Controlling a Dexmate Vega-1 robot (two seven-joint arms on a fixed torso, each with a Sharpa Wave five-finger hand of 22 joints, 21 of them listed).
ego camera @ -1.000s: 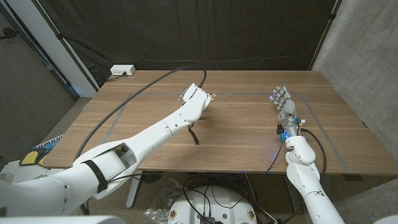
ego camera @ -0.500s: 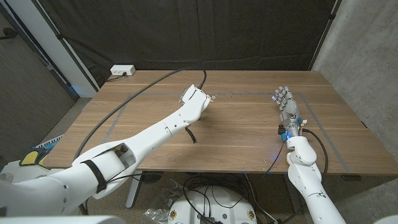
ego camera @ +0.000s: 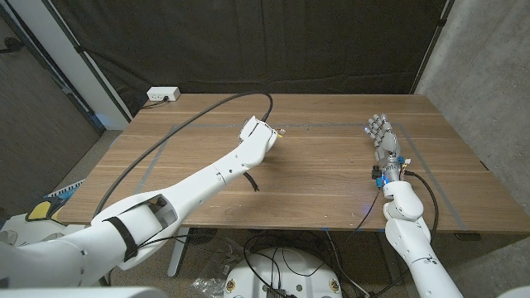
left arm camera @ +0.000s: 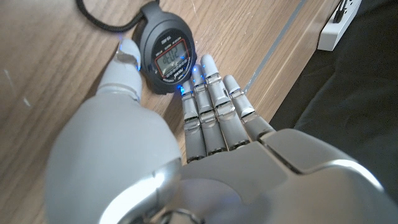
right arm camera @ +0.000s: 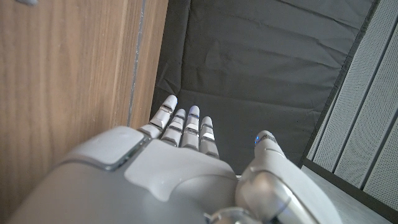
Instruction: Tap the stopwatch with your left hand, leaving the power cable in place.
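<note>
The black stopwatch (left arm camera: 165, 55) with a grey digital display lies face up on the wooden table (ego camera: 331, 178). My left hand (ego camera: 258, 132) is stretched over it at mid-table, so it is hidden under the hand in the head view. In the left wrist view the left hand (left arm camera: 205, 124) has straight fingers (left arm camera: 208, 68) at one side of the stopwatch's case and the thumb (left arm camera: 127, 59) at the other; actual contact I cannot tell. The black power cable (ego camera: 184, 122) arcs across the table's left half. My right hand (ego camera: 382, 139) stands at the right, fingers straight, holding nothing.
A white power strip (ego camera: 163, 93) sits at the table's far left corner, also seen as a power strip (left arm camera: 339, 18) in the left wrist view. A thin black cord (left arm camera: 99, 18) runs off the stopwatch. A dark curtain hangs behind the table.
My left hand has drawn back a little to the left. The right hand stays where it was; the power cable has shifted a little to the left.
</note>
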